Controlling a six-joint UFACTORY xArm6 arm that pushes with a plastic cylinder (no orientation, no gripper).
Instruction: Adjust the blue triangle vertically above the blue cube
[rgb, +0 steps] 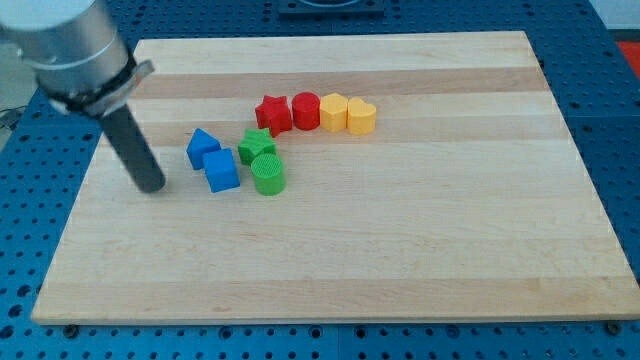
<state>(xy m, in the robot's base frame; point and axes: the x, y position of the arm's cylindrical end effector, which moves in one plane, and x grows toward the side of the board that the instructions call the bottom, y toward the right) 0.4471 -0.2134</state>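
The tip (152, 186) of the rod stands on the board (450, 260), free, touching no block; there is no pincer, so it holds nothing. The blue triangle (203, 147) lies at about 2 o'clock from the tip, near it. The blue cube (222, 170) touches the triangle at its 5 o'clock side. The triangle probably needs a small push toward 3 o'clock to sit straight above the cube.

Probably a lab, blue perforated bench (60, 215), wooden board (420, 250)
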